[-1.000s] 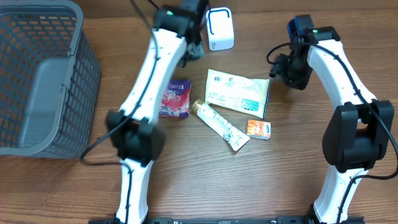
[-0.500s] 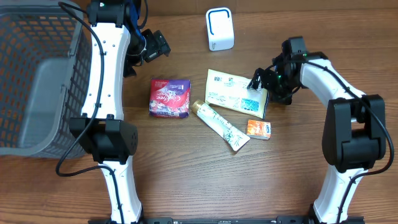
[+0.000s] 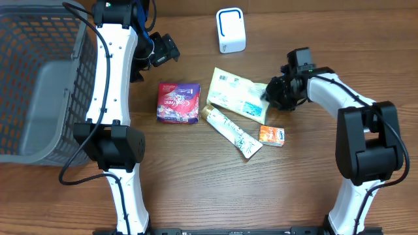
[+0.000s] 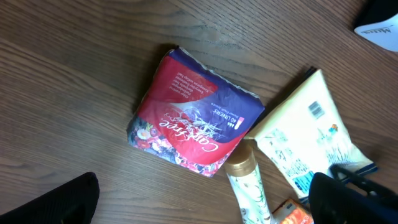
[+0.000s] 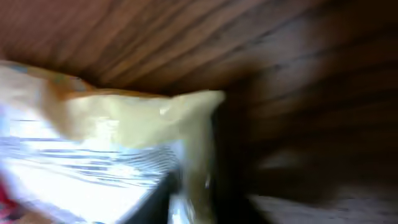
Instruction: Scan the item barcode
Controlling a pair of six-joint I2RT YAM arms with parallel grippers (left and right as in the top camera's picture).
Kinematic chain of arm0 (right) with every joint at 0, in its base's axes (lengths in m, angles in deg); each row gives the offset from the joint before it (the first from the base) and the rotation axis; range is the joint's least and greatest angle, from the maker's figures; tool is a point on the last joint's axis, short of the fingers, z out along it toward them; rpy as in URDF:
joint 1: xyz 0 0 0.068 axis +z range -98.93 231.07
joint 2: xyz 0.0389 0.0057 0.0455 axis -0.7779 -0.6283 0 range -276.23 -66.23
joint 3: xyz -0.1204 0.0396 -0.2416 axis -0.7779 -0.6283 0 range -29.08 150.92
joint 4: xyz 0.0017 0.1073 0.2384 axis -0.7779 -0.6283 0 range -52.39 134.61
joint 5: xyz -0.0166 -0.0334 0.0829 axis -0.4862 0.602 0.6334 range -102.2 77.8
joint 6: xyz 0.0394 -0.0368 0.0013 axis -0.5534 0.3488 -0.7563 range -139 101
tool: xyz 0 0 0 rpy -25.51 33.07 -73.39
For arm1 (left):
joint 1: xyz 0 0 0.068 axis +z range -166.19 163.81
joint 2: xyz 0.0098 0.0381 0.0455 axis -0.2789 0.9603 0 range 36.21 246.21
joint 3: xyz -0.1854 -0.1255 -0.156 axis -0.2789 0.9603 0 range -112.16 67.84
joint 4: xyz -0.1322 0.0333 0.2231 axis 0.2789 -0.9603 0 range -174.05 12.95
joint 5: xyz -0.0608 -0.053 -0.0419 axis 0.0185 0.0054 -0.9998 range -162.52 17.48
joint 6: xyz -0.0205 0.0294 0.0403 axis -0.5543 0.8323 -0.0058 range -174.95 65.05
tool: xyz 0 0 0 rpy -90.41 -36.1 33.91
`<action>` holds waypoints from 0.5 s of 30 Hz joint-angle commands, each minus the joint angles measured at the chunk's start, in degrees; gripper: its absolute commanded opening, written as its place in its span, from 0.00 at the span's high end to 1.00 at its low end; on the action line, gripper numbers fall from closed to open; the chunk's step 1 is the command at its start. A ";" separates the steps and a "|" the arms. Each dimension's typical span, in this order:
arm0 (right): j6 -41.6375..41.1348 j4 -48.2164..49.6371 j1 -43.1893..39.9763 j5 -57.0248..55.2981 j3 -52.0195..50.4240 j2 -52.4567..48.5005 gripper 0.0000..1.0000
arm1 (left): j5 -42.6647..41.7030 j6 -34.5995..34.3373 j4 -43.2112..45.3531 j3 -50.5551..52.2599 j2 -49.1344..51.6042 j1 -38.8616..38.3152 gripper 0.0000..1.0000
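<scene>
A cream pouch with blue print lies mid-table, its right end at my right gripper. That gripper is shut on the pouch's edge. The right wrist view is blurred, and the pouch fills its left half, running down between the jaws. The white scanner with a blue ring stands at the back. My left gripper hangs open above the table, back-left of a red pack. In the left wrist view the red pack and the pouch lie ahead of the open fingers.
A gold-capped tube and a small orange box lie in front of the pouch. A grey wire basket stands at the left edge. The tube also shows in the left wrist view.
The left arm swung from the scanner toward the basket and opened. The right gripper came down onto the pouch's right edge and closed, and the pouch has turned and shifted.
</scene>
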 commanded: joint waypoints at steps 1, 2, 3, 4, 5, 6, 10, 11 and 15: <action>-2.95 -1.18 0.33 -5.51 -0.48 -1.86 0.96 | 0.02 0.74 -0.15 0.02 0.46 -0.15 0.00; -2.91 -3.89 -0.48 -6.34 1.22 -1.36 0.96 | 0.02 0.74 -0.15 0.04 0.46 -0.15 0.00; -2.91 -5.46 -0.94 -7.48 2.23 -0.83 0.96 | 0.02 0.74 -0.15 0.02 0.46 -0.17 0.00; -2.91 -7.67 -1.44 -9.46 3.74 0.17 0.96 | 0.02 0.74 -0.15 0.02 0.46 -0.15 0.00; -2.89 -9.16 -1.81 -10.99 4.72 1.11 0.96 | 0.02 0.74 -0.15 0.02 0.46 -0.15 0.00; -2.89 -10.43 -2.12 -12.39 5.60 1.95 0.96 | 0.02 0.74 -0.15 0.02 0.46 -0.15 0.00; -2.40 -19.78 -2.80 -24.85 12.17 9.99 0.96 | 0.02 0.74 -0.15 0.04 0.46 -0.15 0.00; -2.36 -21.77 -2.80 -27.96 13.51 12.24 0.96 | 0.02 0.74 -0.15 0.04 0.46 -0.15 0.00; -1.99 -25.97 -2.78 -34.80 15.91 17.77 0.96 | 0.02 0.74 -0.15 0.02 0.46 -0.17 0.00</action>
